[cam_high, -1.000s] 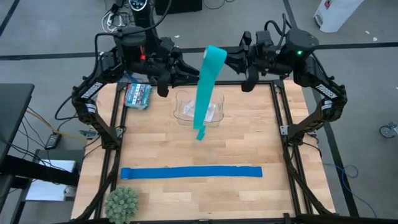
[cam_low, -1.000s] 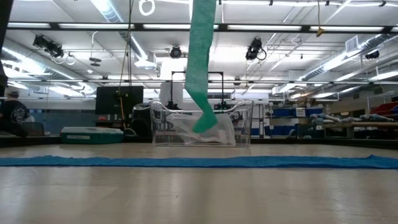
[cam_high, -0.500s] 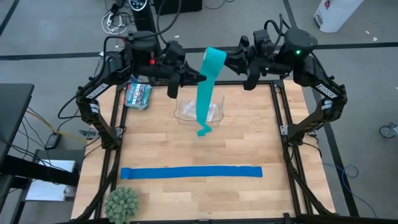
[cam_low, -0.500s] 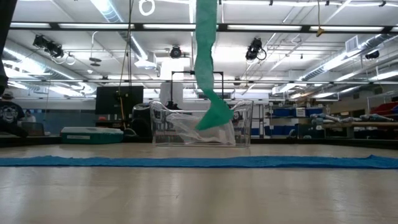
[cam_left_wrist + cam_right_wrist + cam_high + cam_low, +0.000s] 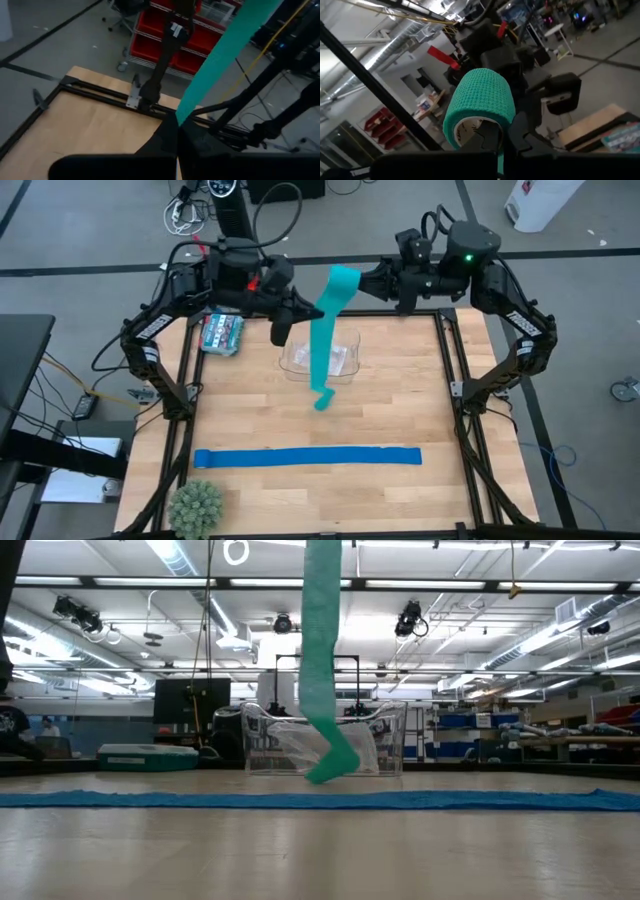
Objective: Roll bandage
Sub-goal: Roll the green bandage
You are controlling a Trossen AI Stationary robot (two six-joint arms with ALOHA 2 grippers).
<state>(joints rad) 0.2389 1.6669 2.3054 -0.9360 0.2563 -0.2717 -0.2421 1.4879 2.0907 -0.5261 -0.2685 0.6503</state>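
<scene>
While the long teal-green stretchy bandage (image 5: 326,330) hangs high over the far middle of the wooden table (image 5: 400,410), both arms meet at its top. The right gripper (image 5: 362,283) comes in from the right, and its wrist view shows a small wound core of teal fabric sitting right at its closed-looking fingers, so I judge it clamped on the roll. The left gripper (image 5: 305,312) presses in from the left, pinched tight on the strip just below (its wrist view shows the teal band running straight out of the shut fingers). Long axis: near vertical, dropping to a curled tail (image 5: 330,768) just near of the clear plastic bin (image 5: 320,356), close above the table. Rolling hinges on that: roll up top, slack below, the left gripper just under it as guide. Plenty of open table toward the near side before the royal-blue fabric strip (image 5: 307,457).
</scene>
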